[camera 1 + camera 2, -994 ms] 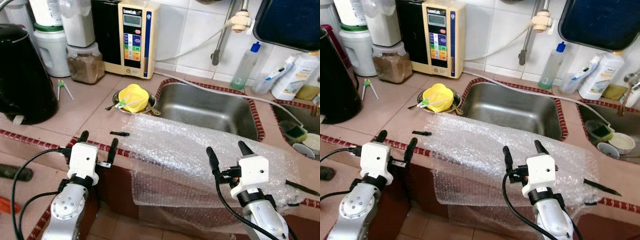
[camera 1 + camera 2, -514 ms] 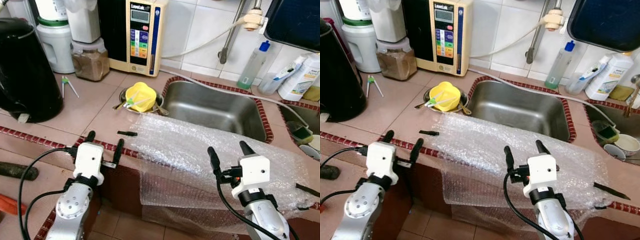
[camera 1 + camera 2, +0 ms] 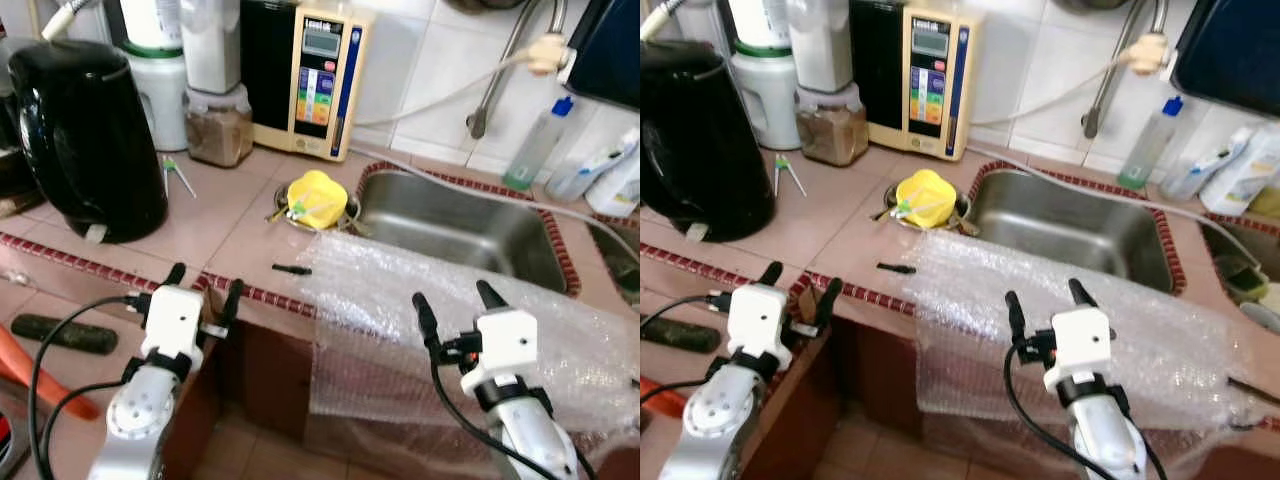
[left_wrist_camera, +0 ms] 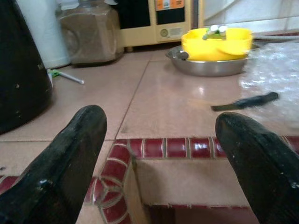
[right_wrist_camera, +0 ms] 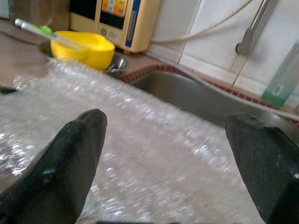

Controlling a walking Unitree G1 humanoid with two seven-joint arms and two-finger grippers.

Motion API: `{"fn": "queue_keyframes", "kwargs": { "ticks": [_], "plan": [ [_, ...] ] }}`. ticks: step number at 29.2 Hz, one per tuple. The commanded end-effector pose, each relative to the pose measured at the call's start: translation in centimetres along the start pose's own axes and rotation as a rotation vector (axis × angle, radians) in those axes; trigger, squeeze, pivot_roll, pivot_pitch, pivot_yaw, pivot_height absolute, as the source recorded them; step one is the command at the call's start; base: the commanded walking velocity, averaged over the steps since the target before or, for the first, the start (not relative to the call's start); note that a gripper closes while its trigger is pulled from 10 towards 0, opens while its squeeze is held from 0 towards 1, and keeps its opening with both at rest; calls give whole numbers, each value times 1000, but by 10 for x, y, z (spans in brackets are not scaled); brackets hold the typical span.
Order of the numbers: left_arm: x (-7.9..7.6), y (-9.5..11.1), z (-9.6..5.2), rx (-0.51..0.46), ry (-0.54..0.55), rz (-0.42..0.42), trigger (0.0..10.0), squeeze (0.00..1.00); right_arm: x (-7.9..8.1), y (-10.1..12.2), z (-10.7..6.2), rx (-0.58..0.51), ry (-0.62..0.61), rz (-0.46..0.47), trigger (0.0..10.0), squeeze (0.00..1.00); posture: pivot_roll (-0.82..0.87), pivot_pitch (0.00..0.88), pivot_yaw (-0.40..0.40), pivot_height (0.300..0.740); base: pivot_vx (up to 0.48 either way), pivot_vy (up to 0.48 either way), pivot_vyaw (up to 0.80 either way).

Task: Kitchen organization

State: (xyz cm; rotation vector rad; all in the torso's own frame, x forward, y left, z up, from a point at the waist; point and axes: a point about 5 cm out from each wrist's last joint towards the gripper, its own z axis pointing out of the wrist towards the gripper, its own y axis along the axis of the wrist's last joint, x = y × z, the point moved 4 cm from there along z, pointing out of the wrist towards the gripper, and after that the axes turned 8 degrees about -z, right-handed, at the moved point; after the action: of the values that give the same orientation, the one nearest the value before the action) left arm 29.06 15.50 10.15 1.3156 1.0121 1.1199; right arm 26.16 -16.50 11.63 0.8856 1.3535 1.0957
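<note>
A sheet of bubble wrap (image 3: 440, 310) lies over the tiled counter edge in front of the steel sink (image 3: 455, 225) and hangs down its front. A yellow bowl (image 3: 317, 197) with utensils sits in a metal dish left of the sink. A small black piece (image 3: 292, 269) lies on the tiles near the wrap's left edge. My left gripper (image 3: 204, 290) is open and empty at the counter's red tile border (image 4: 187, 147). My right gripper (image 3: 450, 304) is open just before the bubble wrap (image 5: 154, 158), holding nothing.
A black kettle (image 3: 90, 140) stands at the left. A jar of brown powder (image 3: 218, 125), a white jug and a cream water unit (image 3: 318, 80) line the back wall. Green-tipped tongs (image 3: 175, 175) lie on the tiles. Bottles (image 3: 540, 145) stand behind the sink.
The camera has swung left, so the whole scene has shifted right and the kettle shows more fully. Both grippers stay open in the same pose.
</note>
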Motion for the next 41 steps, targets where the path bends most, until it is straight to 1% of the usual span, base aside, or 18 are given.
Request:
{"fn": "queue_keyframes", "kwargs": {
  "ticks": [1, 7, 18, 27, 28, 30, 31, 32, 33, 35, 39, 41],
  "plan": [
    [6, 5, 0, -14, 11, 33, 10000, 0, 0, 6, 2, -23, 4, -1, 10000, 0, 206, 0, -74, 740, 0, 0, 0],
    [6, 5, 0, -16, 7, 38, 10000, 0, 1, 6, 2, -25, 4, -1, 10000, 0, 207, 0, -73, 740, 0, 0, 0],
    [1, 7, 1, -26, -18, 53, 10000, 0, 1, 8, 3, -33, 4, -2, 10000, 0, 209, 0, -70, 740, 0, 0, 0],
    [-1, 10, 2, -43, -29, 43, 10000, 0, 1, 12, 5, -50, 3, -15, 10000, 0, 209, 0, -72, 740, 0, 0, 0],
    [-4, 16, 2, -63, -42, 49, 10000, 0, -1, 16, 5, -62, -6, -21, 10000, 0, 209, 0, -73, 740, 0, 0, 0],
    [-5, 18, 3, -71, -50, 48, 10000, 0, -2, 17, 6, -65, -10, -23, 10000, 0, 208, 0, -75, 740, 0, 0, 0],
    [-10, 24, 3, -90, -73, 31, 10000, 0, -4, 17, 6, -64, -19, -22, 10000, 0, 207, 0, -77, 740, 0, 0, 0],
    [-10, 24, 3, -90, -73, 31, 10000, 0, -4, 17, 6, -64, -19, -22, 10000, 0, 207, 0, -77, 740, 0, 0, 0],
    [-19, 31, 4, -112, -125, 0, 10000, 0, -5, 16, 5, -60, -21, -21, 10000, 0, 208, 0, -81, 740, 0, 0, 0],
    [-27, 35, 4, -125, -162, -6, 10000, 0, -4, 15, 5, -56, -20, -23, 10000, 0, 208, 0, -82, 740, 0, 0, -681],
    [-30, 35, 5, -118, -174, -13, 10000, 0, -3, 15, 6, -56, -15, -21, 10000, 0, 209, 0, -84, 740, 0, 0, -723],
    [-29, 34, 6, -114, -170, -17, 10000, 0, -2, 14, 6, -55, -10, -21, 10000, 0, 207, 0, -87, 740, 0, 0, 0]
  ]
}}
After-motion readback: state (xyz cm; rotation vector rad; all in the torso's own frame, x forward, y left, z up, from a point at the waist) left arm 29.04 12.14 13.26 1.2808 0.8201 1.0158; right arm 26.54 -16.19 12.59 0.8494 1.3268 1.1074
